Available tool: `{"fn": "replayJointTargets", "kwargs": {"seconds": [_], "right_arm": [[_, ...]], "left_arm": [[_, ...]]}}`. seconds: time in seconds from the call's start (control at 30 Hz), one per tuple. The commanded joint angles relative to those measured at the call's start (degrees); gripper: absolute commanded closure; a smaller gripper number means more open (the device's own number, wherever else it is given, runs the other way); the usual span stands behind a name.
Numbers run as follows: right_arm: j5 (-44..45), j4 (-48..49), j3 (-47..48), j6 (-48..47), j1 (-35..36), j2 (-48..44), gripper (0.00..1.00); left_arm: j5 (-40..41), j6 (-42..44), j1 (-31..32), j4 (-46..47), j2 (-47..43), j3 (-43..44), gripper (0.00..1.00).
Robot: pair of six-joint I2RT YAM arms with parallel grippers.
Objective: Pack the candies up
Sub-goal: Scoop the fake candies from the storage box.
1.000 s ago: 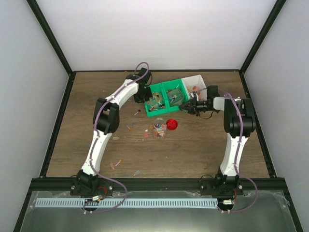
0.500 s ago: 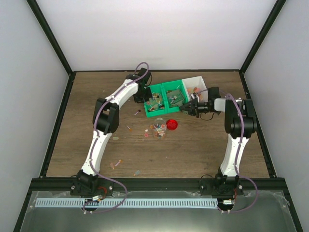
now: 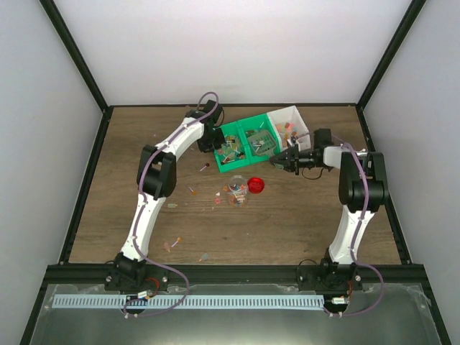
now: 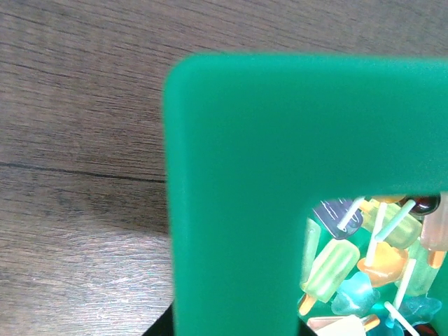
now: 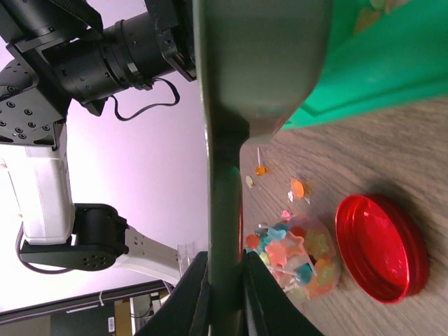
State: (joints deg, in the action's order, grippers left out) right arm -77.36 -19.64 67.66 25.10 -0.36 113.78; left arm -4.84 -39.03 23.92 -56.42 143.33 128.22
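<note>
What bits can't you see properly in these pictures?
Left wrist view: the green bin fills the picture, hiding the left gripper tips.
Right wrist view: the scoop is blurred, too close; its contents cannot be told.
Top view: loose candies too small to count.

Below the left claw (image 3: 210, 141) we are seeing a matt grained-wood table (image 4: 77, 105), a smooth green plastic bin (image 4: 280, 140) and glossy translucent candies (image 4: 329, 269); the right claw (image 3: 276, 161) is gripping a dull plastic scoop (image 5: 225, 210) near a glossy red lid (image 5: 381, 248).
</note>
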Motion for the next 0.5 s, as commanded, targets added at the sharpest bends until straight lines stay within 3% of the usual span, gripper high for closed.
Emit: {"fn": "replayJointTargets", "kwargs": {"seconds": [0.0,0.47], "right_arm": [[-2.7,-0.4,-2.1,-0.1,-1.8,-2.8,0.99],[-1.6,-3.7,-2.2,0.7,-2.3,-14.0,0.99]], "left_arm": [[-5.0,-2.2,0.1,1.6,-0.1,-1.2,0.91],[-6.0,0.0,0.3,2.4,-4.8,-1.2,0.61]]}}
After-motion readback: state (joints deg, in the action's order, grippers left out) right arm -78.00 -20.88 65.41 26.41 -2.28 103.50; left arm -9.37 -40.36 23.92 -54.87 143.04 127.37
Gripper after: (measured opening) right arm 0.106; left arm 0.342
